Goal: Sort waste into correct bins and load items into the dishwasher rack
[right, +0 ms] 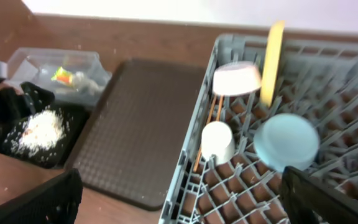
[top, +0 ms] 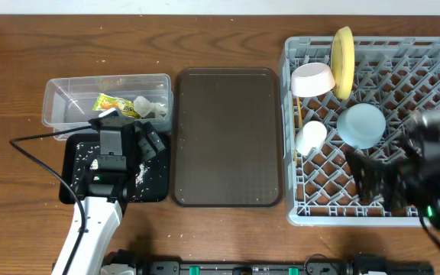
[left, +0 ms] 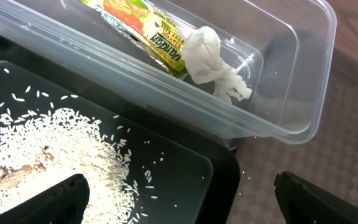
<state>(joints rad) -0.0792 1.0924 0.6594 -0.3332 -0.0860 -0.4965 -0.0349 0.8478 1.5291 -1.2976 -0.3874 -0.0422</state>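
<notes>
My left gripper [top: 147, 143] [left: 179, 202] hangs open and empty over the black tray [left: 185, 168], where the white rice scraps [left: 48, 143] lie. Behind it, the clear tub [left: 303, 93] holds the orange-and-green wrapper [left: 148, 28] and the crumpled tissue [left: 213, 62]. The grey dishwasher rack [top: 292, 206] carries the upright yellow plate [top: 344, 52], the white bowl [top: 312, 79], the white cup [top: 310, 137], the light blue bowl [top: 361, 124] and the chopsticks [right: 211, 115]. Above the rack's front part my right gripper [top: 380, 187] [right: 179, 202] is open, holding nothing.
A large brown serving tray [top: 228, 137] lies between the bins and the rack. A black cable [top: 33, 153] runs from the left arm across the table at the left. The right arm looks blurred in the overhead view.
</notes>
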